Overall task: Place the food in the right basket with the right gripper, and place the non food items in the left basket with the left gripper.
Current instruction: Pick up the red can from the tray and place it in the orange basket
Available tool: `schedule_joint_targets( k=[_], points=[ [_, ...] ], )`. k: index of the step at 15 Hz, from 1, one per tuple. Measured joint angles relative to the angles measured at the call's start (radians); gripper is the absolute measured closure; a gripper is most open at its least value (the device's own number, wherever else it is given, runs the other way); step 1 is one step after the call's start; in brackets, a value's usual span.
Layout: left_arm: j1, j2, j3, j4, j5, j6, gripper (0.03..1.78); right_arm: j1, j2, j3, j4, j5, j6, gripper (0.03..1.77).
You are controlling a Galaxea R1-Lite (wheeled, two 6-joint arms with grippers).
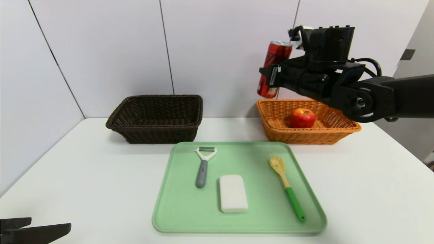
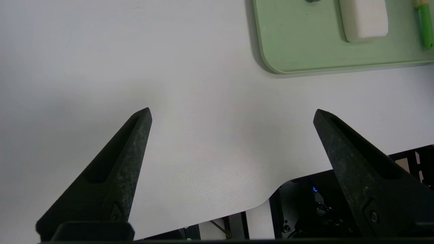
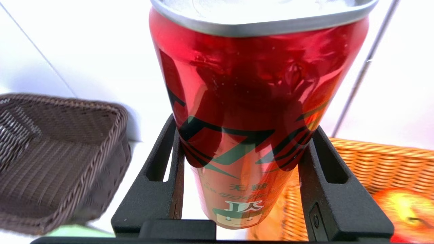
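My right gripper point(image 1: 271, 76) is shut on a red drink can point(image 1: 274, 67), holding it in the air over the near-left corner of the orange basket point(image 1: 334, 134). The can point(image 3: 251, 112) fills the right wrist view, squeezed between both fingers point(image 3: 162, 176). A red apple point(image 1: 302, 118) lies in the orange basket. On the green tray point(image 1: 190, 210) lie a grey-handled peeler point(image 1: 202, 166), a white sponge block point(image 1: 233, 193) and a green-handled pasta spoon point(image 1: 286, 187). The dark brown basket point(image 1: 156, 118) stands empty at the back left. My left gripper point(image 2: 232, 113) is parked open over bare table at the front left.
The white table point(image 1: 84, 176) ends close behind the left gripper, with the robot base below the edge point(image 2: 305, 206). A white panelled wall point(image 1: 220, 51) rises right behind both baskets.
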Motion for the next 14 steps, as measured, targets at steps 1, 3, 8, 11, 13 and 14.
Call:
schedule_joint_targets(
  k=[1,3,8,11,13,14],
  points=[
    [0.000,0.004,0.000,-0.001,0.000,0.000,0.12,-0.021,-0.003,-0.007,0.003,0.006,0.001,0.89],
    [-0.006,0.008,0.000,-0.013,0.000,-0.002,0.12,-0.053,-0.002,-0.014,0.005,0.011,0.001,0.89],
    [-0.011,0.020,-0.001,-0.038,0.000,-0.002,0.12,-0.087,0.030,0.016,-0.005,0.012,0.006,0.89],
    [-0.011,0.024,0.000,-0.039,0.000,-0.002,0.12,-0.099,0.062,0.054,-0.009,0.011,0.024,0.89],
    [-0.011,0.025,0.000,-0.039,0.001,-0.002,0.12,-0.113,0.083,0.073,-0.010,0.011,0.026,0.89],
    [-0.012,0.026,0.000,-0.039,0.000,-0.002,0.12,-0.119,0.092,0.075,-0.011,0.011,0.026,0.89]
  ],
)
